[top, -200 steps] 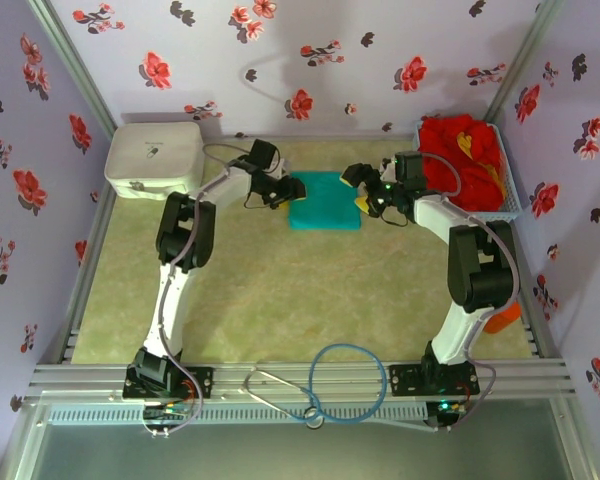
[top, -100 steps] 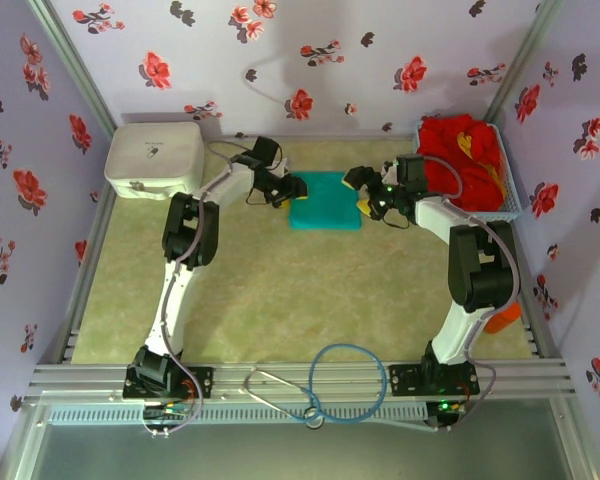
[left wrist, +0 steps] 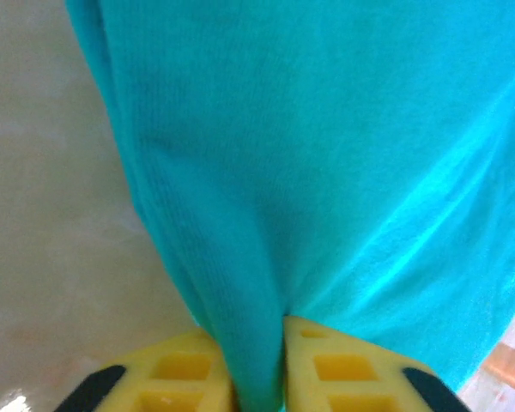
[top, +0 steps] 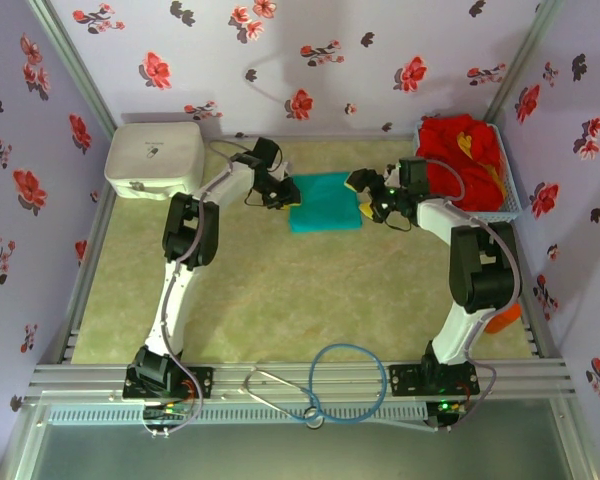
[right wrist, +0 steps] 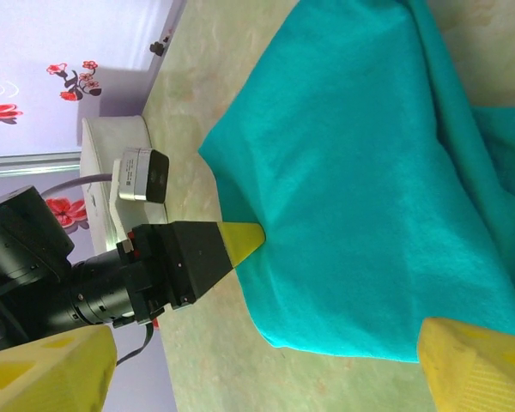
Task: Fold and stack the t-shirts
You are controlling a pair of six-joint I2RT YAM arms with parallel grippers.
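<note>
At teal tee (top: 327, 202) edge, L hand (top: 283, 196) pinching

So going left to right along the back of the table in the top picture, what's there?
White rounded plastic box → left gripper → folded teal cloth t-shirt → right gripper → bright red t-shirts.

Teal t-shirt (left wrist: 326, 172) cropped at frame edges, left hand (left wrist: 256, 336) cut off below

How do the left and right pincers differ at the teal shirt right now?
The left pincer is shut, pinching cloth of the teal t-shirt; the right pincer stands wide open, gripping nothing. The left pincer is at the shirt's left edge, the right pincer at its right edge. Both face each other across the shirt.
</note>
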